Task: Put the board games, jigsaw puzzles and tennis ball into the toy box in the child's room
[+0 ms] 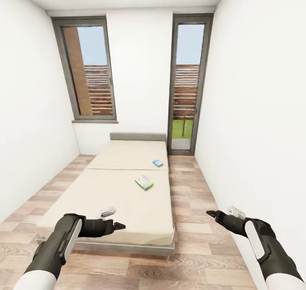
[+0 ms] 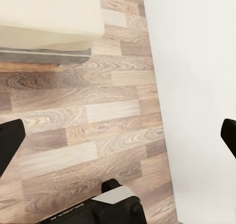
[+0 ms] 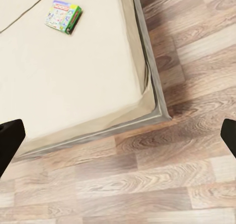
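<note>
Bed (image 1: 123, 188) lies ahead of both arms, with the green board game (image 1: 144, 182) and blue board game (image 1: 158, 163) well beyond the wide-open left gripper (image 1: 114, 219) and right gripper (image 1: 221, 213), so a reach from here likely falls short or clips the frame. All three views show a near corner of the bed; head view alone shows the blue game.

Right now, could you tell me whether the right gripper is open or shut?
Open: the right gripper's fingertips sit wide apart, holding nothing.
</note>
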You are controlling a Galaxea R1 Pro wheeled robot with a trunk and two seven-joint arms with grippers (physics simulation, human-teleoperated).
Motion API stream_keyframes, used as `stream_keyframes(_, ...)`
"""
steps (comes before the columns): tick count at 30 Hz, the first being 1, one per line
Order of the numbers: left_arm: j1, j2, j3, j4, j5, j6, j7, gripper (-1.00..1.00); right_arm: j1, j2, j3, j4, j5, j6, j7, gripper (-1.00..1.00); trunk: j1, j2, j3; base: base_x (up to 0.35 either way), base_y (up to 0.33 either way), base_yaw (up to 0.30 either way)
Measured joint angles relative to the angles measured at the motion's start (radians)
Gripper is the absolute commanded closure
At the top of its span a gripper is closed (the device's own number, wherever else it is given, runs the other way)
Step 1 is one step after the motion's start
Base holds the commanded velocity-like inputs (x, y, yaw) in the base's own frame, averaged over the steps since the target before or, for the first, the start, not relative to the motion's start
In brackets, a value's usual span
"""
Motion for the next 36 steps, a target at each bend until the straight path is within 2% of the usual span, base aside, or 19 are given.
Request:
stream_keyframes(19,0.0,-0.001,-0.005,0.0,0.0,0.0,0.002,-1.0,0.0,0.001,0.0,0.0,-0.001,0.002,0.0,-1.0,0.0,0.0,-0.005,0.289,0.197,-0.002)
stream_keyframes(36,0.0,-0.002,-0.008,0.0,0.0,-0.001,0.002,-1.0,0.0,0.001,0.0,-0.001,-0.002,0.003,0.0,-1.0,0.0,0.0,-0.022,0.306,-0.009,-0.139)
